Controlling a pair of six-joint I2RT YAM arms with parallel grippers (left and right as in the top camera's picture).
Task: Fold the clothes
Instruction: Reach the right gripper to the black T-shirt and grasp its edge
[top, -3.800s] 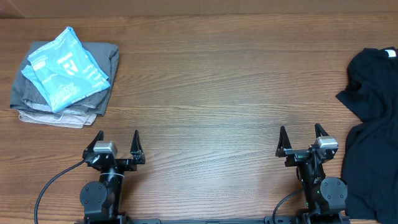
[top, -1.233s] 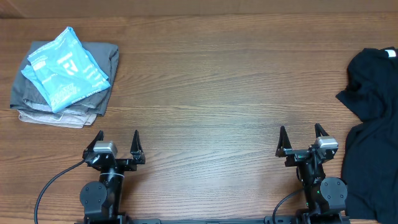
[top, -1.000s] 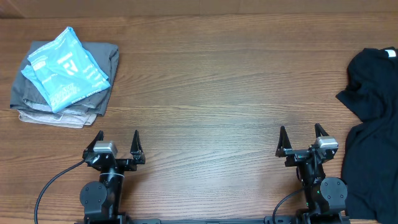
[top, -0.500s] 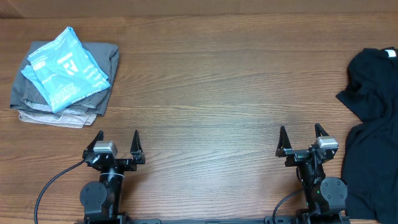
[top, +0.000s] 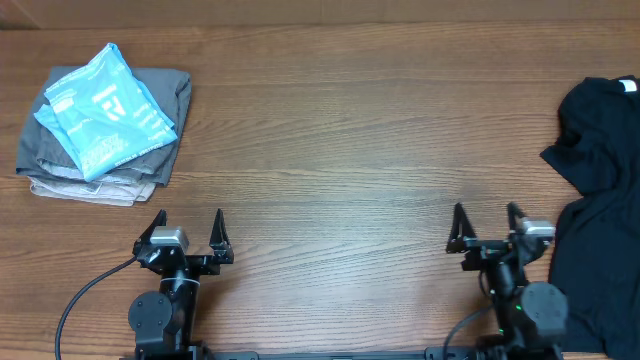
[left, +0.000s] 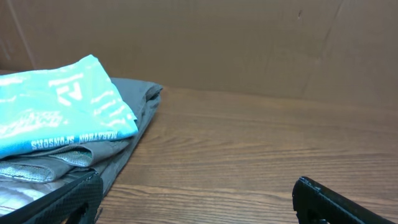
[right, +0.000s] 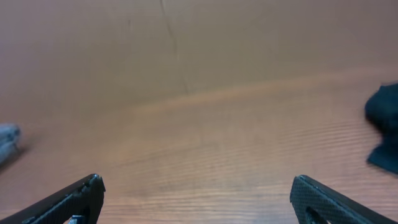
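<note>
while left pincer (top: 188, 216) and right pincer (top: 485, 210) stand spread at near edge, black clothes (top: 600, 130) along right edge of table (top: 350, 150)

The right end effector (top: 485, 212) has edged slightly to the right. It now sits closer to the clothes (top: 600, 150).

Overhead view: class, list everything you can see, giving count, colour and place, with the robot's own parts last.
black T-shirts: count unclear, black, heaped at the table's right edge
light-blue garment: one, light blue with white print, on top of the far-left stack
grey garment: one, grey, folded under it
beige garment: one, beige, bottom of the stack
table: one, brown wood
cable: one, black, near left
left gripper: black, near left, jaws open
right gripper: black, near right, jaws open
</note>
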